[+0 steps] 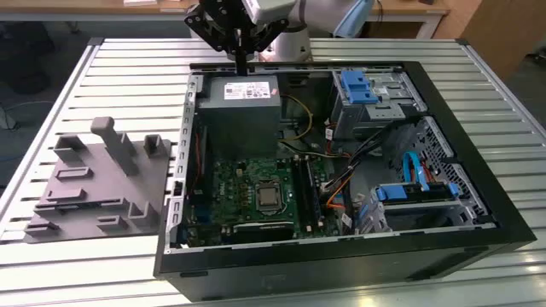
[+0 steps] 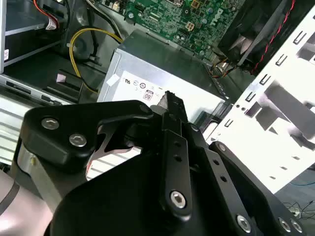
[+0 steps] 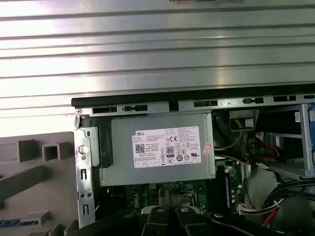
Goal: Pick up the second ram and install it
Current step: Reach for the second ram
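One closed tool (image 1: 241,72) is hovering over the power supply (image 1: 243,105) at the case's (image 1: 341,265) ten o'clock, needing open jaws before picking

Arm (image 1: 271,11) stands at twelve o'clock in the exterior view, wrist turned downward. Gripper (image 1: 241,69) hangs vertical, its fingers (image 2: 173,142) pointing to six o'clock and pressed together (no gap noted in both wrist views). Black linkage bars (image 1: 204,29) spread outward above.
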### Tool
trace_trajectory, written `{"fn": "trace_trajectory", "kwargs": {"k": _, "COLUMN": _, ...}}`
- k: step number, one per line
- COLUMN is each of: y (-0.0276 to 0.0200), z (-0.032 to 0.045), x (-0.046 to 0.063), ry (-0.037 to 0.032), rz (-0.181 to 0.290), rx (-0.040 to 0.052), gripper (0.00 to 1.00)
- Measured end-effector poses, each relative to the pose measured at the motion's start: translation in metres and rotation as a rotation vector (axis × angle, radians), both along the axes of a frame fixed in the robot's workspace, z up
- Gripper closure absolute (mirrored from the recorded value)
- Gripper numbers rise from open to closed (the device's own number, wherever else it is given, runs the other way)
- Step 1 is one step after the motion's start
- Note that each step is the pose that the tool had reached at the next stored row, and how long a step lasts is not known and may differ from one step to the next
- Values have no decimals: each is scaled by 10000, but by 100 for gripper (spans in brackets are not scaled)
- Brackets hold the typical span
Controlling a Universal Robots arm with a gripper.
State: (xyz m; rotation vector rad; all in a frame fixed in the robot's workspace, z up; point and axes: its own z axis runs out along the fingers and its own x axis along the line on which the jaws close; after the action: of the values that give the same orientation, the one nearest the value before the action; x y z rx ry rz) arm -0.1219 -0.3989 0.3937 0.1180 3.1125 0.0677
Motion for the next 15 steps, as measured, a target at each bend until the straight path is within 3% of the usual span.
{"fn": "trace_trajectory", "kwargs": {"k": 8, "y": 0, "z": 1, "x": -56, "ry": 0, "rz": 1, "rx": 0, "gripper": 90}}
{"fn": "trace_trajectory", "kwargs": {"k": 15, "y": 0, "z": 1, "x": -343, "ry": 1, "rz": -1, "rx": 0, "gripper": 90}}
